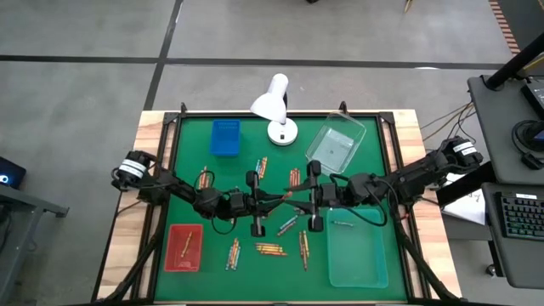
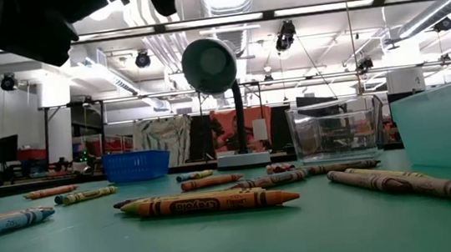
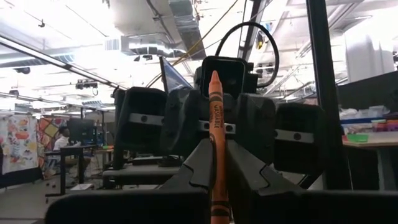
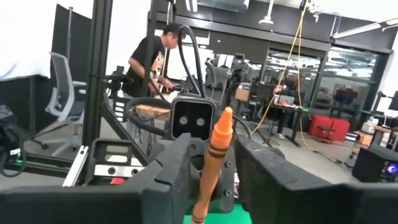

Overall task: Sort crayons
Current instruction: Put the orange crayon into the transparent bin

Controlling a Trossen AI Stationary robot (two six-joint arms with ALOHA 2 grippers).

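Note:
Over the middle of the green table my two grippers face each other. My left gripper [image 1: 265,202] [image 3: 217,152] is shut on an orange crayon [image 3: 216,124], which is lifted clear of the table. My right gripper [image 1: 308,197] [image 4: 212,155] is open, one finger on each side of that crayon [image 4: 214,155], with a gap showing on both sides. Many other crayons [image 1: 270,248] [image 2: 208,202] lie loose on the table. My left gripper pinches the orange crayon's lower part [image 3: 217,180] between its two fingers, coming from the table's left and slanting a little upward. The crayon stands up out of the fingers with its pointed tip [image 3: 215,78] uppermost. It reaches in between my right gripper's fingers.
A red tray [image 1: 183,248] holding crayons sits near left and a blue tray [image 1: 225,138] far left. A clear tray [image 1: 336,144] is far right, a pale teal tray [image 1: 357,248] near right. A white lamp [image 1: 276,106] stands at the far edge. A person works beyond the table.

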